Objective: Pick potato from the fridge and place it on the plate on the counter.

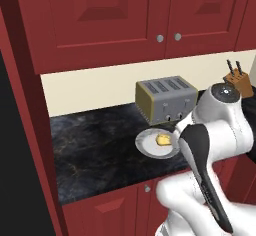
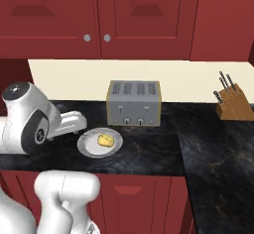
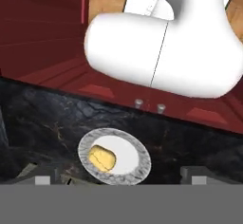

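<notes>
The potato, a lumpy yellow-tan oval, lies on the round plate with a white centre and grey rim, right of the plate's middle. The plate rests on the black marbled counter in front of the toaster, with the potato on it. My gripper hangs above the plate, open, with nothing between its fingertips. The potato sits free of both fingers. In the right base view my hand reaches in from the left of the plate. The black slab at the left edge looks like the fridge.
A silver toaster stands just behind the plate. A wooden knife block sits at the back right of the counter. Red cabinet doors hang above and run below the counter edge. My own white arm covers the plate's right side in the left base view.
</notes>
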Controlling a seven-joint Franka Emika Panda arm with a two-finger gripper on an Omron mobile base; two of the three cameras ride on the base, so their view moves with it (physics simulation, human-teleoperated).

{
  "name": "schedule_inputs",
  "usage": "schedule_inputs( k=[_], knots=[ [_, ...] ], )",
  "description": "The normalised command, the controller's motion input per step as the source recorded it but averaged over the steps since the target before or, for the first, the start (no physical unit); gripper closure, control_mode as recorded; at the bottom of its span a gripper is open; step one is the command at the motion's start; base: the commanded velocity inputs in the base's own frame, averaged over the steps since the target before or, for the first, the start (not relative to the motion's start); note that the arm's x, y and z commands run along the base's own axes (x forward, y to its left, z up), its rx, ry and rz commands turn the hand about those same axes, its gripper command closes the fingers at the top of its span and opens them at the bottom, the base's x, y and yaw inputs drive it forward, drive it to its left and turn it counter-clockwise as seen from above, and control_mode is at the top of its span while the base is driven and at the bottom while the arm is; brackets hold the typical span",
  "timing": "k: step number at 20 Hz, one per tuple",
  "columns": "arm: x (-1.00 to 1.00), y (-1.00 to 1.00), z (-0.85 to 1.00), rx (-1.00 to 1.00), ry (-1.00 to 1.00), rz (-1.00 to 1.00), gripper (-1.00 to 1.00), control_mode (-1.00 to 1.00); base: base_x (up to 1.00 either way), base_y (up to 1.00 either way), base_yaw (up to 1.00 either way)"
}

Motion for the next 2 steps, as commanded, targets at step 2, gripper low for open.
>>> schedule_inputs(
  k=[2],
  knots=[
    [-0.65,0.26,0.15,-0.17,-0.39,0.00,-1.00,-1.00,0.00,0.00,0.00]
  ],
)
